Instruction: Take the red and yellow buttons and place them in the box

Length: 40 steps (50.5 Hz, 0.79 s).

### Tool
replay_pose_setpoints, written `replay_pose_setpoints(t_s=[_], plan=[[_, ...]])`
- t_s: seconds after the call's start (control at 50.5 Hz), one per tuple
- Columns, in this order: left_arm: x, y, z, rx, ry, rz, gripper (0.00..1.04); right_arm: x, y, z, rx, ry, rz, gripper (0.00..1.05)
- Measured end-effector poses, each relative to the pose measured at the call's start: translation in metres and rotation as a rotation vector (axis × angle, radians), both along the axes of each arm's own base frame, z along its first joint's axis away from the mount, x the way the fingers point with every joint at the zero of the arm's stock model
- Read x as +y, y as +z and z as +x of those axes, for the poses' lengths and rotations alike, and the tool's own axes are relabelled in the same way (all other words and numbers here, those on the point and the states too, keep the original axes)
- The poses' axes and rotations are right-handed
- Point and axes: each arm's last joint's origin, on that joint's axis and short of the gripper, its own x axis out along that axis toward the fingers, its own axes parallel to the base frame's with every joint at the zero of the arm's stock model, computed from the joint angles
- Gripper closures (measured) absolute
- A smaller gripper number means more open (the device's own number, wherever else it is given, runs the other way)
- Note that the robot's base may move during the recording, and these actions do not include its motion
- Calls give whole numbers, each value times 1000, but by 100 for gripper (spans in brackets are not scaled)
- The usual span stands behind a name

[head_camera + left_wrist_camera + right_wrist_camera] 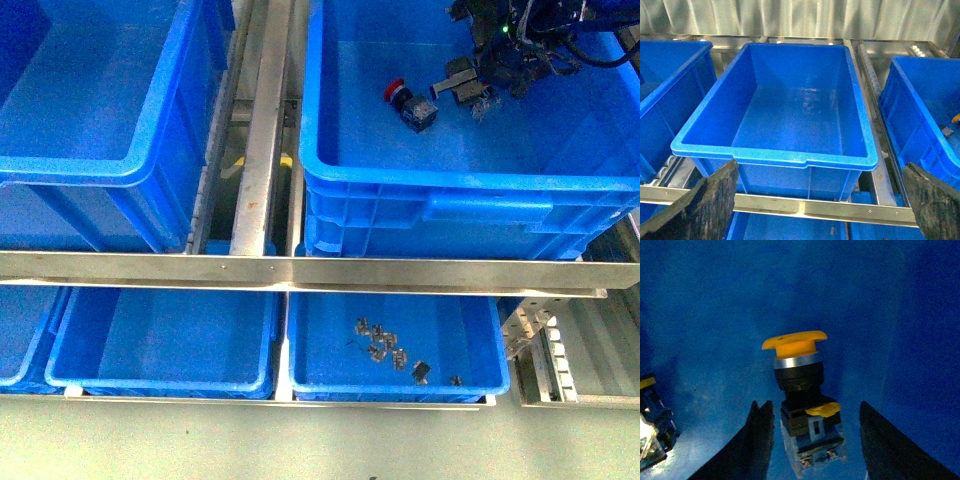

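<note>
A yellow button (795, 344) lies on the floor of a deep blue crate (560, 150), and its grey-black body sits between the fingers of my open right gripper (812, 440) without touching them. In the front view that gripper (472, 88) hangs low inside the same crate at the upper right and hides the yellow button. A red button (398, 92) lies just left of it. The box (790, 115) is empty, and it shows in the front view (100, 110) at the upper left. My left gripper (820, 210) hovers open in front of the box, holding nothing.
Another switch (652, 425) lies at the edge of the right wrist view. A steel rail (300, 272) crosses in front of both crates, and a steel divider (262, 120) runs between them. Below, a shallow tray (470, 380) holds several small metal parts (385, 345); a second tray (160, 340) is beside it.
</note>
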Motion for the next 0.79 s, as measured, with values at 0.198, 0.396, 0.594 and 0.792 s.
replay_pose_setpoints(t_s=[0.198,0.396,0.594,0.792], plan=[[0,0,0,0,0,0,8,3,14,-28,-79,64,51,20],[0,0,0,0,0,0,8,12,99,-123,-323,95,317,6],[0,0,0,0,0,0,8,0,87,-260,-315,-61,393,6],[0,0,0,0,0,0,8,-16,51,-350,-237,-400,439,6]])
